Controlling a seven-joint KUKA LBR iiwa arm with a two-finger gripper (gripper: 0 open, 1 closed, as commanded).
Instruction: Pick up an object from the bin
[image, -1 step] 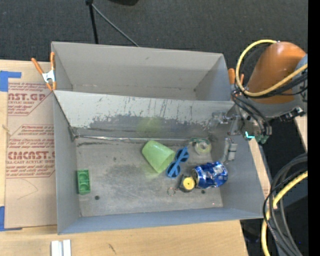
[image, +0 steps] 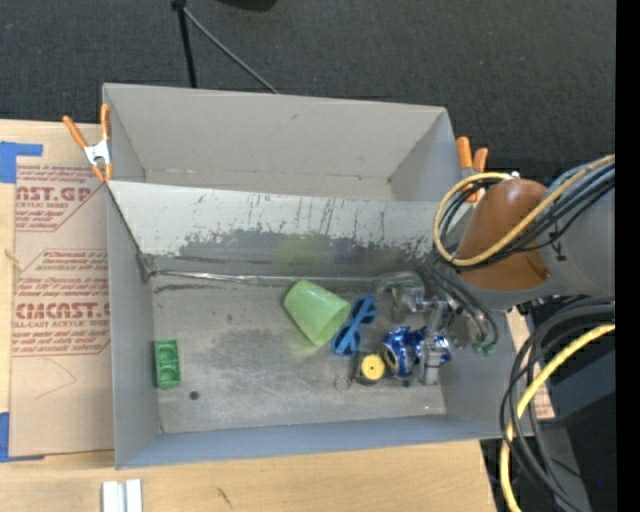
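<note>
Gripper (image: 428, 346) down low in bin (image: 250, 425), right of green cup (image: 316, 312), right beside crumpled blue thing (image: 403, 350), the likeliest pick. Open or clenched: cannot tell. Yellow disc (image: 372, 368), blue frame (image: 354, 326) between cup and gripper: tight.

- The gripper (image: 428, 352) is low at the right end of the grey bin (image: 250, 215), against a crumpled blue thing (image: 402, 350).
- A small yellow round piece (image: 372, 368) lies just left of that.
- A blue frame-like piece (image: 352, 326) touches a pale green cup (image: 314, 311).
- A green block (image: 166, 363) lies well apart, near the left wall.
</note>
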